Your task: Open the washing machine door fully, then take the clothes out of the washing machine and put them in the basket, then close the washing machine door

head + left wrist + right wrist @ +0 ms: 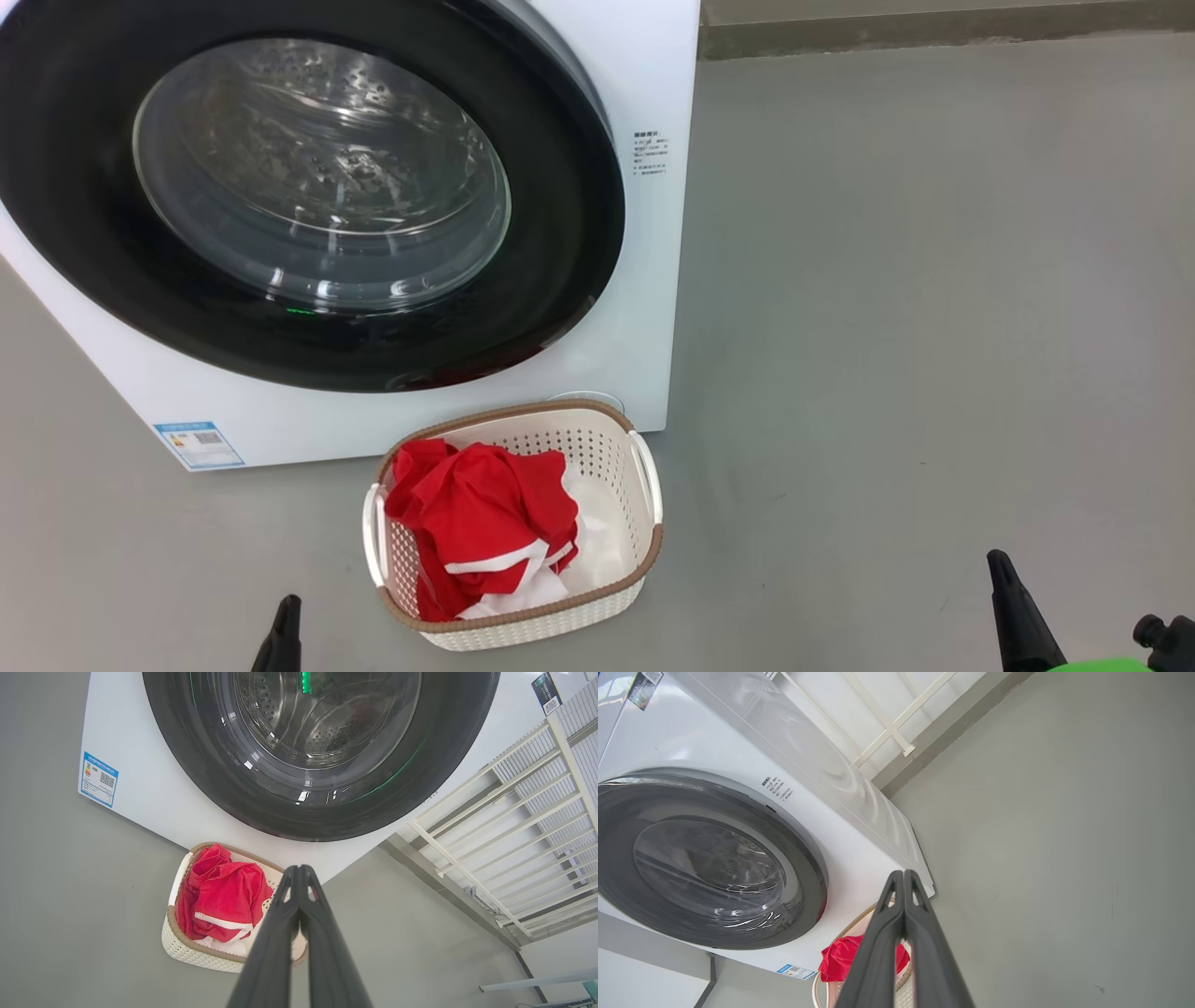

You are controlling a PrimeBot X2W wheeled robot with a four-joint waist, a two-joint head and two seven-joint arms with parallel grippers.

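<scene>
Dark left gripper [299,870]: clenched on nothing; I see it low, left of the basket [644,551].
Washing machine door [560,233]: closed against the white washing machine [653,93]; I see the steel drum [308,112] through its glass.
Basket: on the grey floor [887,327], just in front of the machine.
Clothes [476,523]: red and white, heaped inside the basket.
Right gripper [903,875]: clenched, empty, well right of the basket.
</scene>
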